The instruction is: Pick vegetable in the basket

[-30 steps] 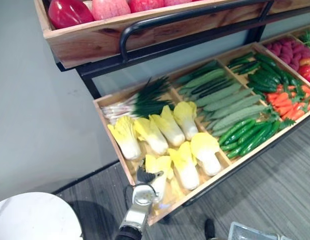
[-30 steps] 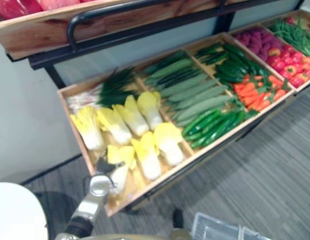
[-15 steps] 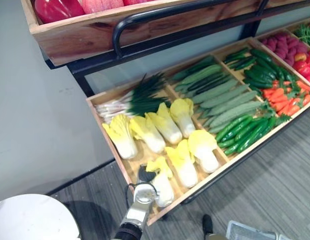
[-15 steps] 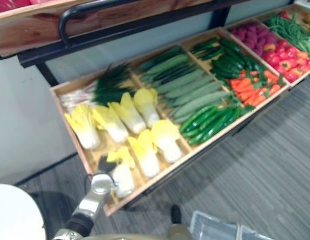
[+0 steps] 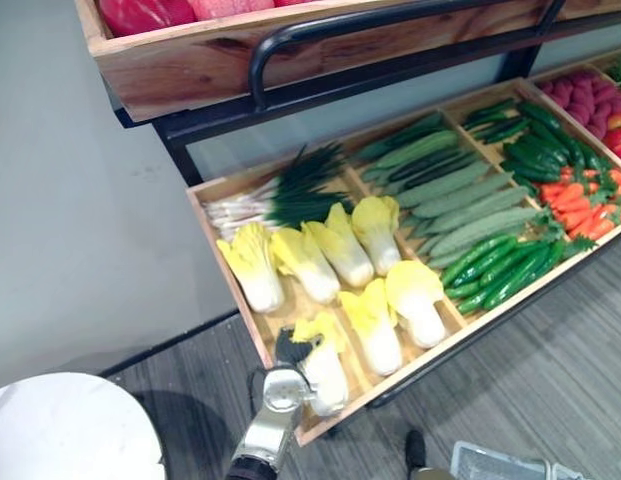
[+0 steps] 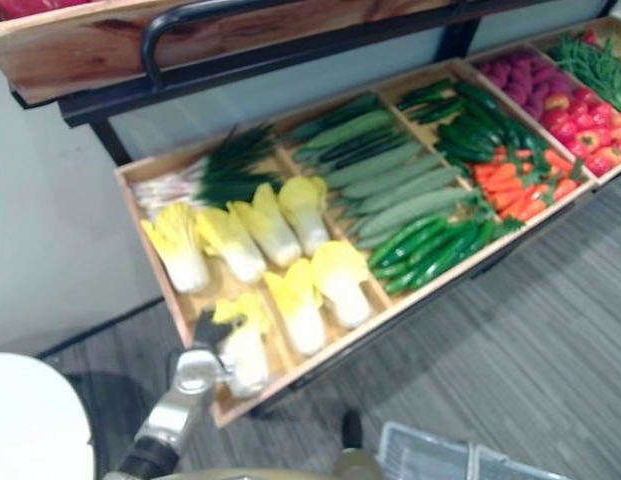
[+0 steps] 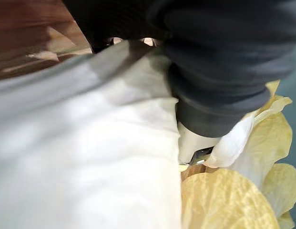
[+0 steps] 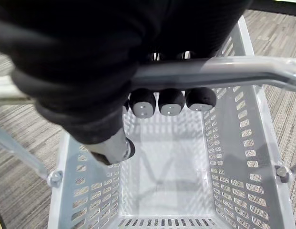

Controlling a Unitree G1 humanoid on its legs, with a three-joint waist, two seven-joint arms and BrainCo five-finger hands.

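Down at the near left corner of the wooden tray (image 5: pixel 235 178), the left eye view has the left hand (image 5: pixel 290 350) laid against a white-stalked, yellow-leaved cabbage (image 5: pixel 328 375). It is the nearest of the cabbages (image 5: pixel 305 262) in that end compartment, and whether the hand grips it or merely rests on it cannot be told from here. Green onions (image 5: pixel 295 190) lie at the tray's back left corner. The next compartment to the right holds long pale green gourds (image 5: pixel 460 200) toward the back edge and glossy cucumbers (image 5: pixel 500 270) along the front edge, with carrots (image 5: pixel 575 200) in the one after. A crate (image 5: pixel 190 70) of red fruit hangs above the tray's back edge, and a grey basket (image 5: pixel 500 465) shows low in front of the front edge. The right eye view gives the same layout and takes in more of the red and purple produce (image 6: pixel 575 125) past the tray's right end. The left wrist view, pressed close, has the cabbage's white stalk running right against the hand's dark cover, with yellow leaves beyond. Whether the hand is gripping it cannot be told there either. The right wrist view adds the carrying hold. The right hand (image 8: pixel 105 71) has its fingertips (image 8: pixel 169 102) curled under the basket's grey handle (image 8: pixel 209 71), with the thumb (image 8: pixel 114 149) tucked below, so the hand is closed round the bar. The basket's slotted walls and smooth floor hang beneath it.
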